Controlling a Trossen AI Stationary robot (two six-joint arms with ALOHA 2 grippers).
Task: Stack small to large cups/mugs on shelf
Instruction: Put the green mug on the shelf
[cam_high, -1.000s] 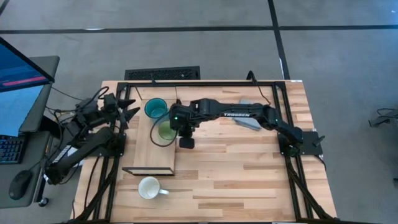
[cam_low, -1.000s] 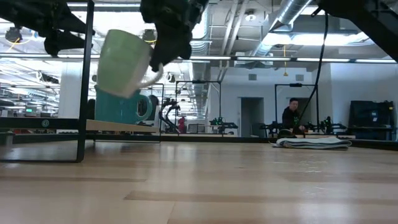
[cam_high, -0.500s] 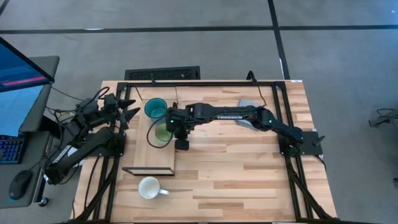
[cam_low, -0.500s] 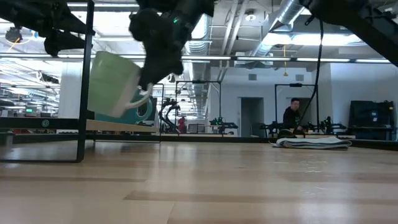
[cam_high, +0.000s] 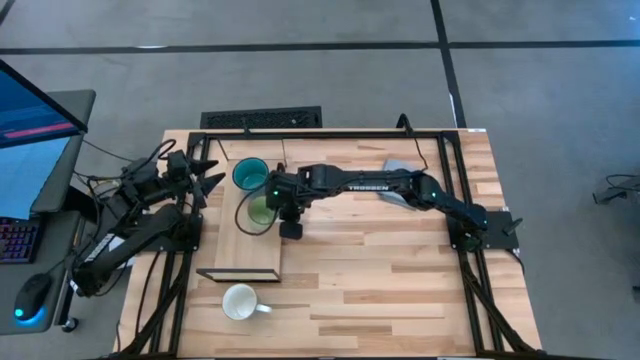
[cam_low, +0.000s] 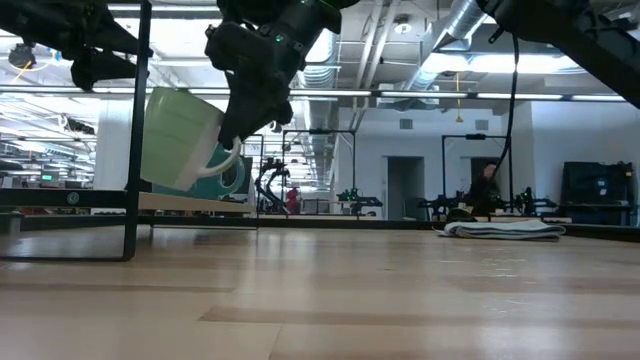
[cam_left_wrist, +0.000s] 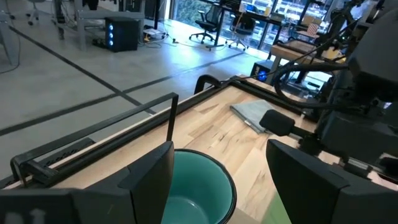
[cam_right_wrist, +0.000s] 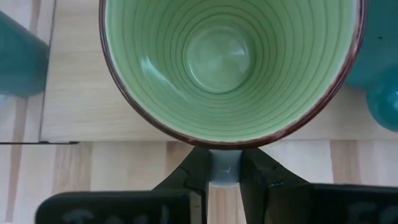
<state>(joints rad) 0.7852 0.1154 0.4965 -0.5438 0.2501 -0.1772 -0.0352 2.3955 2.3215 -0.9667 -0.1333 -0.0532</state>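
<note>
A: Right hand (cam_right_wrist: 222, 169) is clamped on the handle of the light green mug (cam_high: 263, 209). In the low view the mug hangs tilted at upper left, its base just above the shelf (cam_high: 243, 240), not yet resting.

B: And the others?

A: Teal mug (cam_high: 250, 173) stands on the shelf's far end, upper left of centre in the overhead view, just beside the green one. White mug (cam_high: 240, 301) sits on the worktop (cam_high: 400, 280) at lower left, off the shelf. Left hand (cam_left_wrist: 221, 180) is parked by the teal mug, fingers apart, holding nothing.

B: How should the set-down go?

A: My judgement: level the mug first, since it leans. Lower it straight, keeping clear of the teal mug's wall. Release only once the base is flat on the board. The black frame bar is close, so no sideways swing.

B: Change from a second ago?

A: The mug has dropped and swung toward the left of the low view. It now hides most of the teal mug behind it. Overhead, the right arm has stretched straighter and reached further across. The grip looks unchanged. White mug and left arm have not moved.
</note>
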